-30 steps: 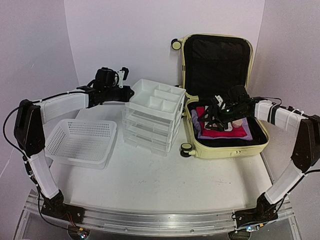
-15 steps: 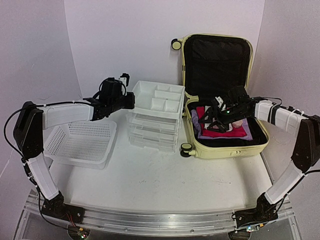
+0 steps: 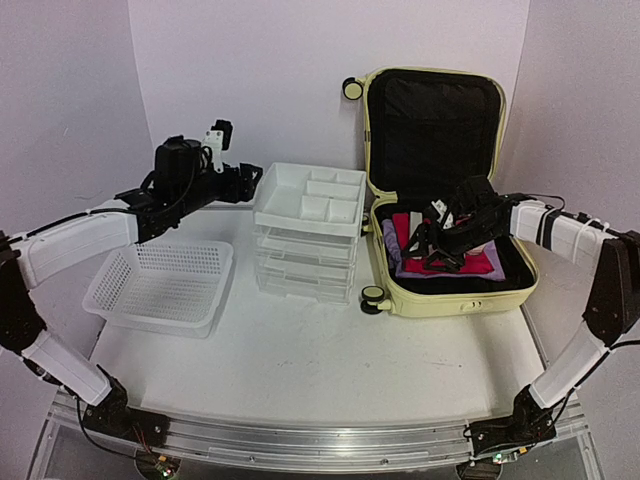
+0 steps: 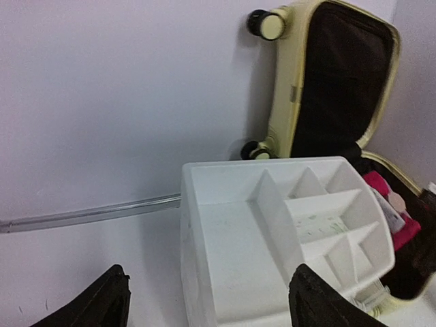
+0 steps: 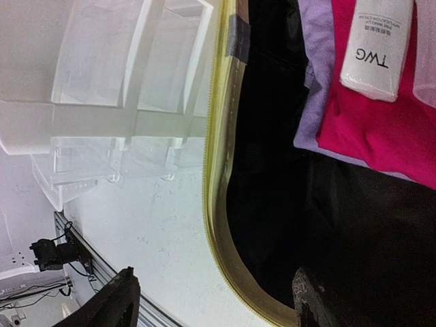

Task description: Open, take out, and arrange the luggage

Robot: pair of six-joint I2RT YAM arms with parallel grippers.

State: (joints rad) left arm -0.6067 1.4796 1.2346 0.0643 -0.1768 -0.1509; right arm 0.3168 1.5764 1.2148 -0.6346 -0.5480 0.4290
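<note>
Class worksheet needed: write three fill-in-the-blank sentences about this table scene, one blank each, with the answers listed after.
1. The luggage lies with its lid ____.
2. In the top view, the mesh basket stands to the ____ of the drawer unit.
3. On the pink cloth inside the luggage lies a white tube printed with the letters ____.

Missing words: open; left; TWG.

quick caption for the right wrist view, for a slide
Open right gripper above the open luggage, looking down on a white container on pink cloth, drawer unit alongside.
</note>
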